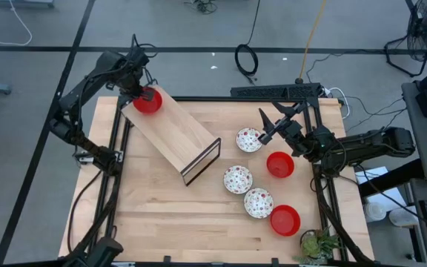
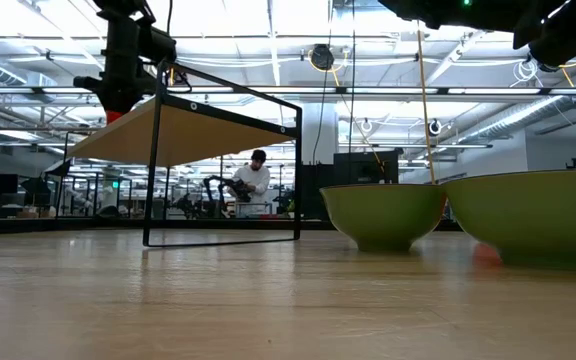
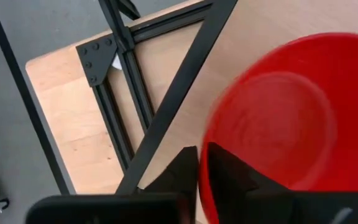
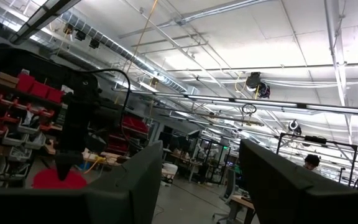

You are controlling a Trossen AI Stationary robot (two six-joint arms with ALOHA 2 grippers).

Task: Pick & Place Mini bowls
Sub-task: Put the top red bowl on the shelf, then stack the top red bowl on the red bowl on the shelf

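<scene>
High view shows six mini bowls, counted around one landmark: the sloping wooden ramp (image 1: 170, 133), a smooth pale plank with a black wire frame propping one end. Three are glossy plain red, three white with a red speckled floral pattern.

Nearest the front edge of the desk (image 1: 169, 222), well apart from the ramp, lies a red bowl (image 1: 285, 220). Just beside it sits a speckled bowl (image 1: 258, 202), and a second speckled bowl (image 1: 238, 179) lies closer to the ramp's framed end. A second red bowl (image 1: 279, 165) rests farther out on that side, and the third speckled bowl (image 1: 248, 139) lies near the ramp's frame.

The right end effector (image 1: 271, 124) hangs just beside that third speckled bowl with its fingers partly open and nothing between them.

Farthest back, at the ramp's other end, the left end effector (image 1: 141, 93) is clamped on the rim of the third red bowl (image 1: 148, 101). Left wrist view shows one dark finger (image 3: 229, 171) inside that round, shallow, shiny bowl and the other outside its wall.
</scene>
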